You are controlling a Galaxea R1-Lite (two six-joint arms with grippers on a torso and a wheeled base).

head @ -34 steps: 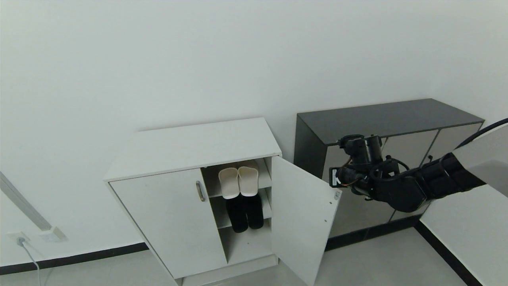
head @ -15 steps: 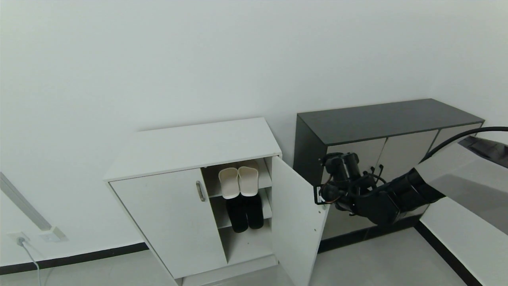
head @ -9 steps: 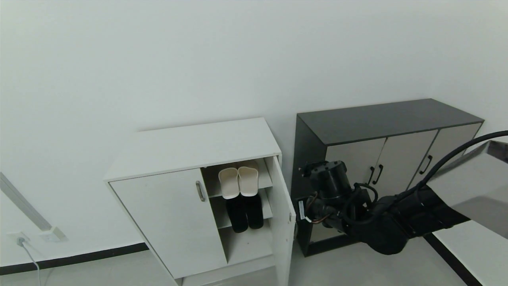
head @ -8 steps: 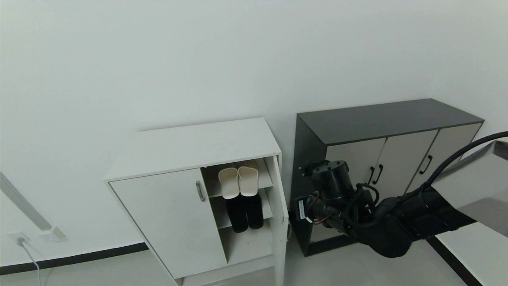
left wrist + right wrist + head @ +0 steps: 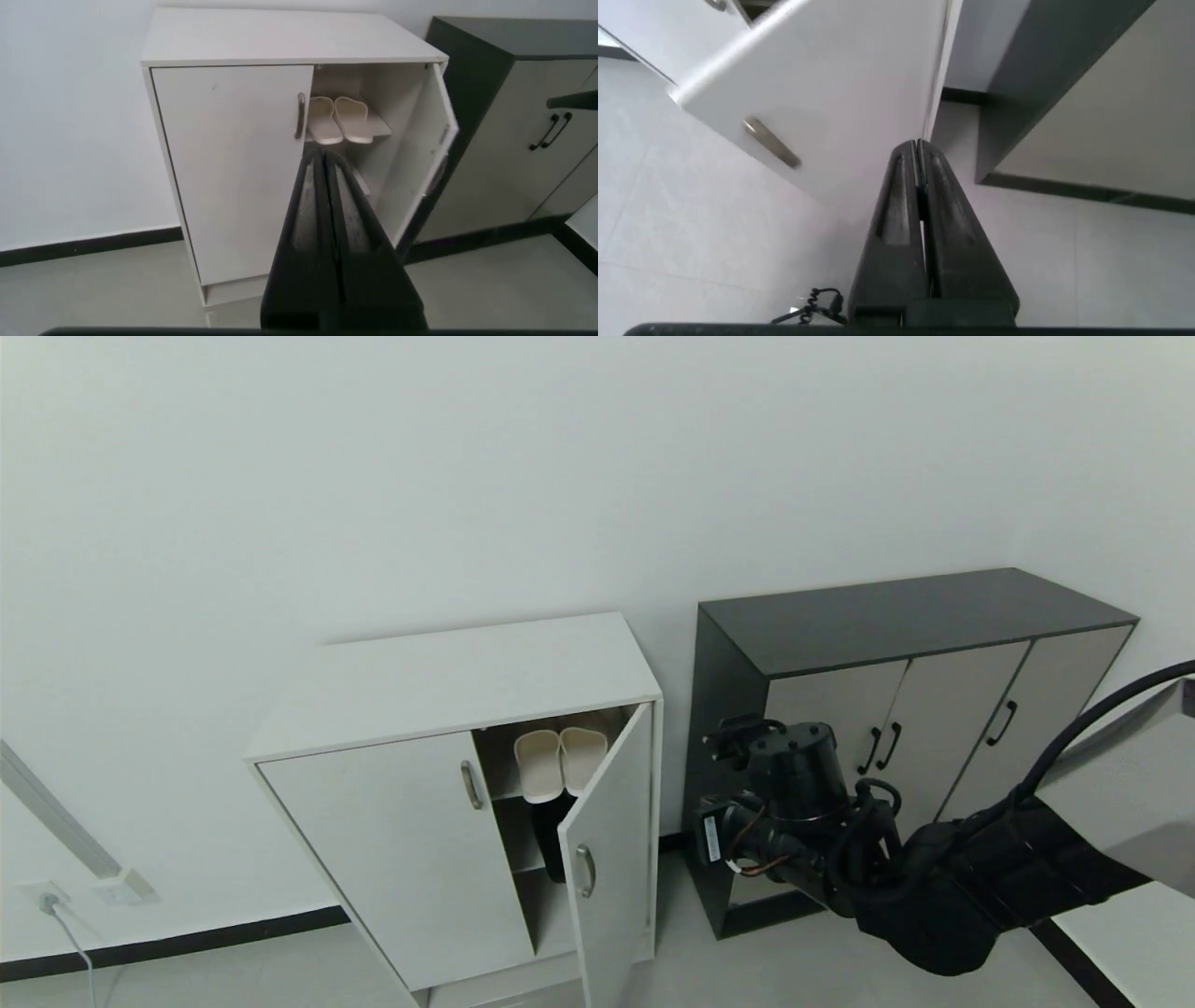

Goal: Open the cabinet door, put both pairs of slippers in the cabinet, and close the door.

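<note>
Door [image 5: 611,859] has swung half shut on the cabinet [image 5: 448,681]; slippers [image 5: 560,761] sit shelved inside. We note right fingers [image 5: 898,196] and left fingers [image 5: 306,196] clenched, empty. Stiff, light panel: we'd push beside its handle [image 5: 585,870].

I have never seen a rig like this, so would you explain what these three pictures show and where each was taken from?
It is a wheeled robot with two arms, each ending in a two-fingered end effector. The wide picture comes from a camera on its head: it looks down at a white cabinet with its right door half open, beside a dark cabinet; the black right arm shows at the right. Inside, white slippers lie on the upper shelf and black slippers on the shelf below. The other two pictures come from cameras on the wrists, each looking out past its arm's tip. The left end effector points at the cabinet opening; the right end effector points at the door's outer face. Both are shut and hold nothing.
</note>
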